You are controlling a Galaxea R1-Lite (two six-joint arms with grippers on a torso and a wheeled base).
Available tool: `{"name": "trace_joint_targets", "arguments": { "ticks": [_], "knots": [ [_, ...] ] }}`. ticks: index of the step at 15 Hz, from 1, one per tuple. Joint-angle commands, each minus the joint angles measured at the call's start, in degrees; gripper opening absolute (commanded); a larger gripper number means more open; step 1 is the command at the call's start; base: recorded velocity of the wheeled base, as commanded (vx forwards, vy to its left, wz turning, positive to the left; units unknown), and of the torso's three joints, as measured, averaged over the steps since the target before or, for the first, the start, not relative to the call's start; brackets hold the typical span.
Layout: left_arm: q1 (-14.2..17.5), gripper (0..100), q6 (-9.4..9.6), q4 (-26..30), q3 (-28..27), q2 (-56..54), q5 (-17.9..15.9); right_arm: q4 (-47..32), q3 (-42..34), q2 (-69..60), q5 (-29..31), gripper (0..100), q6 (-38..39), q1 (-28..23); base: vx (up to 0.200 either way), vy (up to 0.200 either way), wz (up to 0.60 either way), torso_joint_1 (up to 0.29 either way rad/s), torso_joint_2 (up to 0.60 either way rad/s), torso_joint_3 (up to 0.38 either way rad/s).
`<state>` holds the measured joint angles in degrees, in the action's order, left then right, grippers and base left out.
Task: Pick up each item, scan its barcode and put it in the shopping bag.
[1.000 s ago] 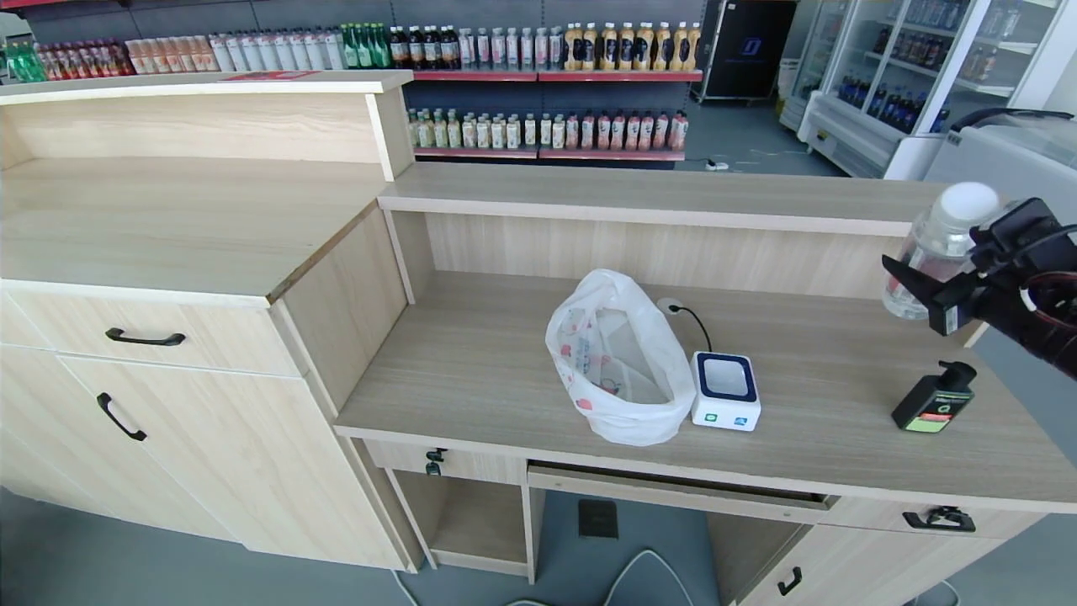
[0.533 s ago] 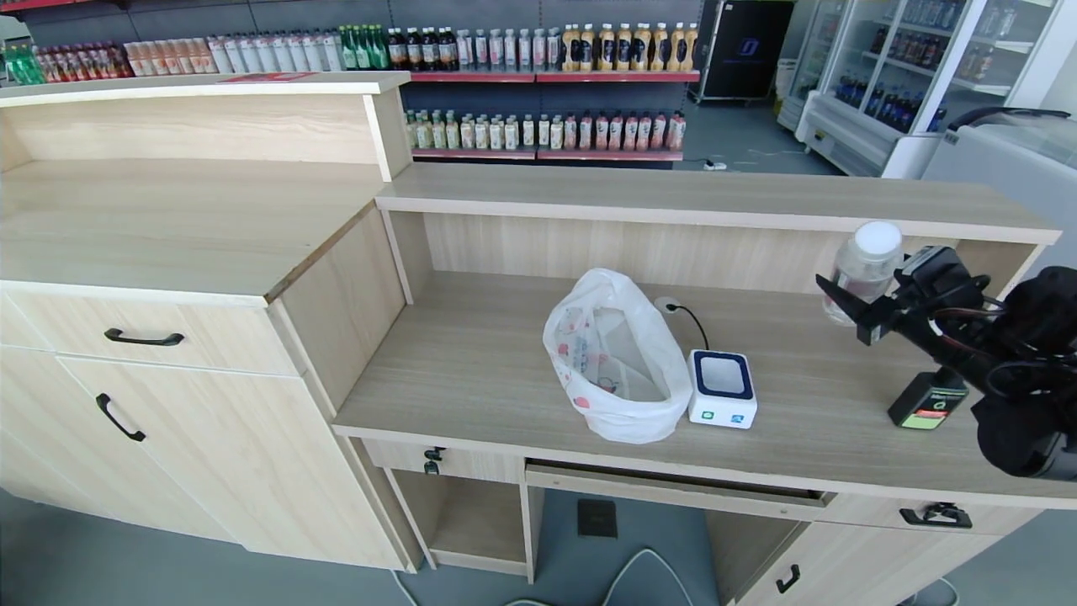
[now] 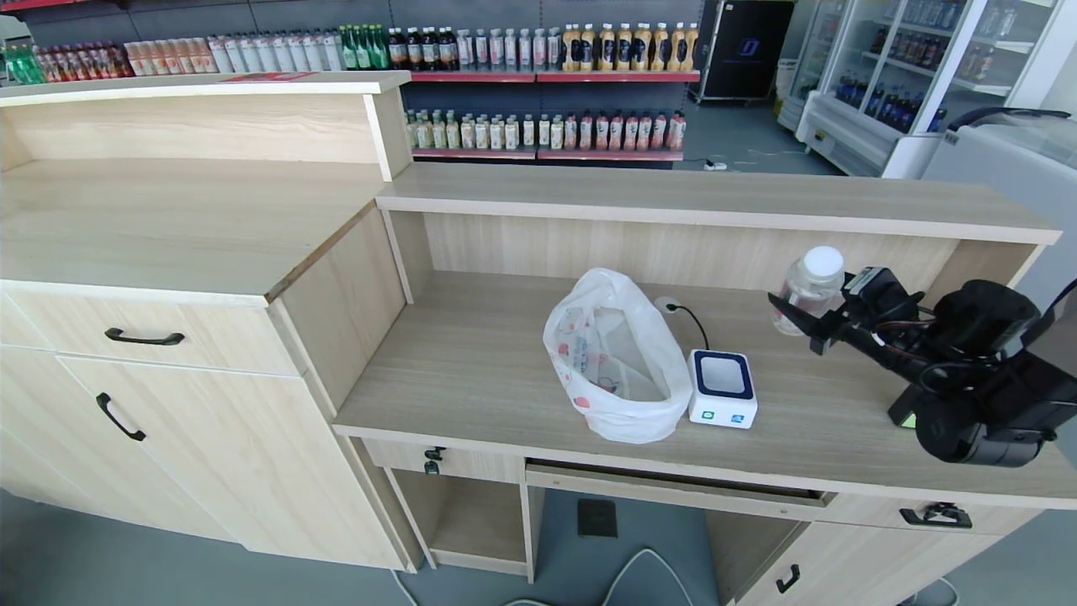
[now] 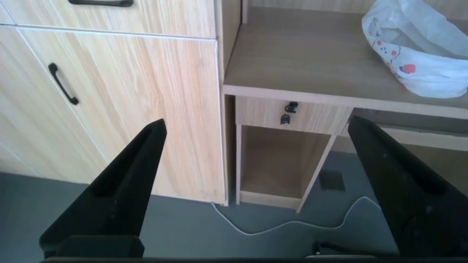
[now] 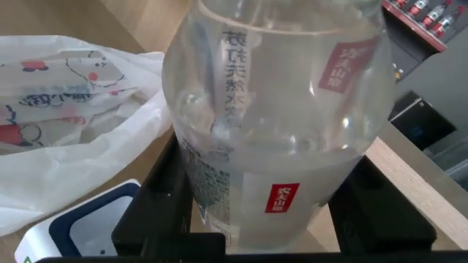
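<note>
right gripper (image 3: 799, 305) pinches a clear plastic bottle (image 3: 809, 282): round, smooth, white cap up, held in the air right of the scanner (image 3: 723, 389) and a little behind it. scanner is a white square box with a dark-rimmed pale face, on the pale wood-grain counter (image 3: 471, 370). shopping bag (image 3: 618, 358) (thin crinkled white plastic, red prints) stands open just left of the scanner. dark pump bottle (image 3: 902, 417) sits farther right of the scanner, mostly hidden by the arm. left gripper (image 4: 256, 122) has its fingers spread wide, holding nothing, high before the counter front, left of the scanner.
</note>
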<state>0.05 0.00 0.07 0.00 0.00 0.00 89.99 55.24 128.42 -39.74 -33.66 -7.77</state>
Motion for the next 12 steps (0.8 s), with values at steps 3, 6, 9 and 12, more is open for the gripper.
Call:
{"name": "trace_joint_targets", "arguments": {
  "ticks": [3,6,9,12],
  "knots": [
    [0.04,100,0.0,0.01,0.0,0.09,0.0,0.01,6.46,6.06,-1.74,0,0.26,1.17,0.0,0.0,0.0,0.0,0.0,0.0],
    [0.04,100,0.0,0.01,0.0,0.09,0.0,0.01,10.24,8.69,-2.27,0,0.26,1.26,0.0,0.0,0.0,0.0,0.0,0.0],
    [0.04,100,0.0,0.01,0.0,0.09,0.0,0.01,10.33,9.92,-2.45,0,0.26,1.61,0.0,0.0,0.0,0.0,0.0,0.0],
    [0.04,100,0.0,0.01,0.0,0.09,0.0,0.01,10.24,10.72,-2.45,0,0.26,2.14,0.0,0.0,0.0,0.0,0.0,0.0]
  ]
}}
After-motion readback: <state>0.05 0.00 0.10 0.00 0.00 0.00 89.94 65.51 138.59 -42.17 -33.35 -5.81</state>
